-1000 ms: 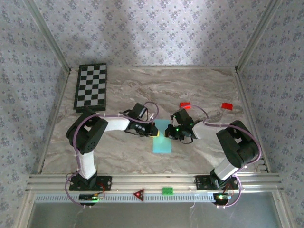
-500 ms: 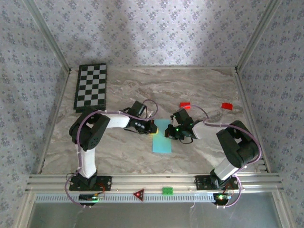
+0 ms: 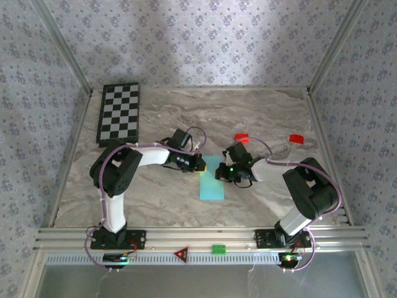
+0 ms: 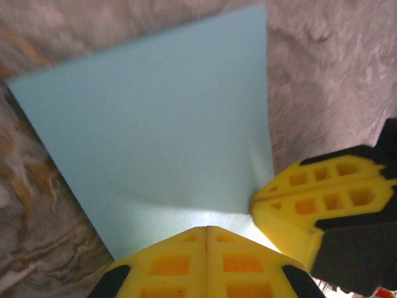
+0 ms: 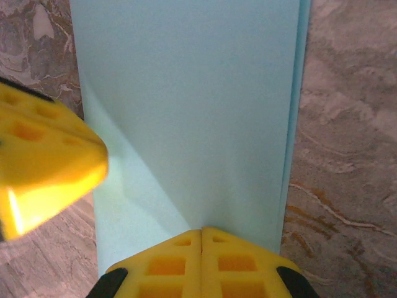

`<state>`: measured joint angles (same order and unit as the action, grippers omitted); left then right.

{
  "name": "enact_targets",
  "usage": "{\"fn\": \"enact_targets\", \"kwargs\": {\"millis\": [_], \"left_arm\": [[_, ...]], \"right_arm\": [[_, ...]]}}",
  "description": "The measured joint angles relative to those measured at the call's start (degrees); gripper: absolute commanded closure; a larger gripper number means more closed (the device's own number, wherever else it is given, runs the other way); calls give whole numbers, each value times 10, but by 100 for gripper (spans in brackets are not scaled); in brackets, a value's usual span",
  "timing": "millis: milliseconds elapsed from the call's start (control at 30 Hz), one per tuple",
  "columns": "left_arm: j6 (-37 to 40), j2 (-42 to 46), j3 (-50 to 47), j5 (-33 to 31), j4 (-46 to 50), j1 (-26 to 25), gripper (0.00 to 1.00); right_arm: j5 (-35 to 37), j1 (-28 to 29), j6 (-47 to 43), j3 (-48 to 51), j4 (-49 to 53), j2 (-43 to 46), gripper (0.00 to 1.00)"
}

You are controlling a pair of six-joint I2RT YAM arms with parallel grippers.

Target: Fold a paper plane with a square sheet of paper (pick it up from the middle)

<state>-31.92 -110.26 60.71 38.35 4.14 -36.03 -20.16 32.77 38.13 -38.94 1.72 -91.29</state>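
Change since earlier frame: left arm (image 3: 115,174) has shifted — its forearm lies a little farther from the base and the left hand (image 3: 200,165) has edged toward the far corner of the sheet; right arm (image 3: 310,186) and paper hold their places.
Counter (image 3: 260,112): marbled top, carrying all items below.
Chessboard (image 3: 118,113): far left corner, well apart from the work, untouched.
Paper (image 3: 211,181): light cyan, flat on the counter at centre, between the two arms; a narrow rectangle, long side running near to far.
Paper, right wrist view (image 5: 192,118): a second layer shows as a thin strip along the right edge — judged to be a sheet folded in half.
Paper, left wrist view (image 4: 155,124): surface smooth, no diagonal creases seen.
Left hand, own view (image 4: 206,231): fingers closed tip to tip, nothing clamped between them; tips sit over the paper's edge.
Right hand (image 3: 219,172): at the far right side of the sheet, just beside the left hand; seen as a yellow block in the left wrist view (image 4: 310,205).
Right hand, own view (image 5: 201,233): fingers closed together, holding nothing, tips over the paper's end.
Contact: whether the tips press the sheet or hover just above it cannot be told.
Red blocks (image 3: 240,137) and (image 3: 296,139): beyond the right hand, clear of the paper.
Progress: early — the half fold appears done; nose corners, wing folds and the final dart shape are left.
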Motion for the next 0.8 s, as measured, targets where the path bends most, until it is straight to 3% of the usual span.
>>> {"fn": "enact_targets", "kwargs": {"millis": [533, 800], "left_arm": [[14, -37, 26, 4, 7, 23, 100], [15, -38, 70, -7, 64, 23, 100]], "right_arm": [[0, 0, 0, 0, 0, 0, 95], [0, 0, 0, 0, 0, 0, 95]]}}
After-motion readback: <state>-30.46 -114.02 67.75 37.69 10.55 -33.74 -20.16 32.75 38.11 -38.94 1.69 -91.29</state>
